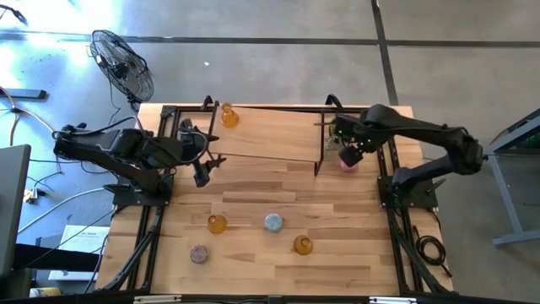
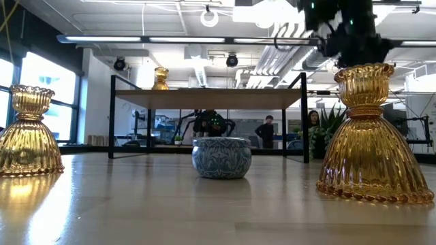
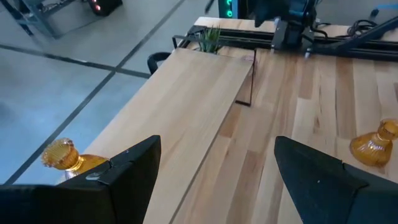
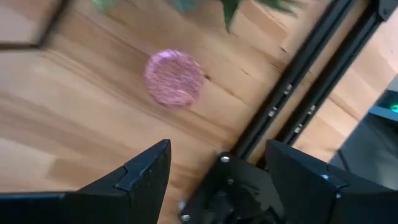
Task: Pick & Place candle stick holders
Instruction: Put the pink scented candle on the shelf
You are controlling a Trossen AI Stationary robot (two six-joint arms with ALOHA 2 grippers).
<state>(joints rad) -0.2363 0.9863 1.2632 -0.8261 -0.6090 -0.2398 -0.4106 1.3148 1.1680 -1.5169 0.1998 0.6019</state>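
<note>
Left gripper: fingers apart, empty, at the shelf's left end; amber holder on the shelf's far left corner
Right gripper: fingers apart, empty, above the pink holder by the table's far right edge
Near edge: four other holders

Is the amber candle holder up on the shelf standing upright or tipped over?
Upright. The amber holder stands on its wide base on the shelf, narrow cup on top.
</note>
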